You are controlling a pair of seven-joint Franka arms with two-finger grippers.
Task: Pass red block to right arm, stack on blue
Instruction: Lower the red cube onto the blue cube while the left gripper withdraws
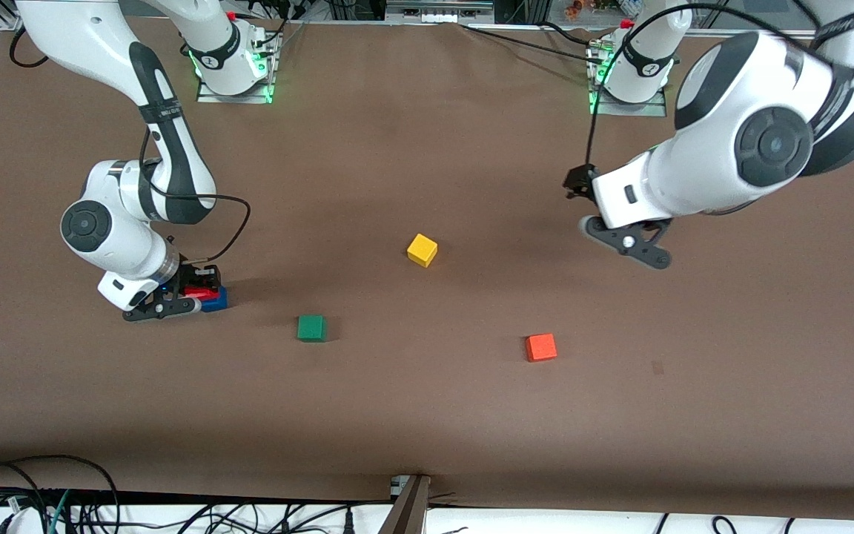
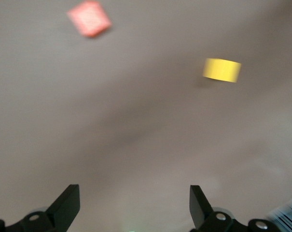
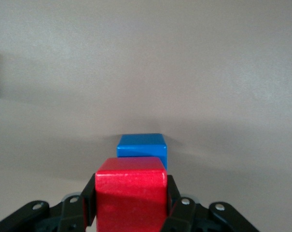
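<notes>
My right gripper [image 1: 191,298] is shut on the red block [image 1: 201,294], low over the table toward the right arm's end. The blue cube [image 1: 217,300] lies right by the red block, partly covered by it. I cannot tell whether the red block rests on the blue cube. In the right wrist view the red block [image 3: 131,193] fills the space between the black fingers [image 3: 89,195], and the blue cube [image 3: 142,147] shows just past it. My left gripper [image 1: 631,245] hangs open in the air toward the left arm's end. The left wrist view shows nothing between its fingers [image 2: 68,198].
A yellow cube [image 1: 422,250] [image 2: 222,70] lies mid-table. A green cube [image 1: 311,328] lies nearer the front camera, not far from the blue cube. An orange-red cube [image 1: 541,347] [image 2: 89,18] lies toward the left arm's end. Cables run along the table's front edge.
</notes>
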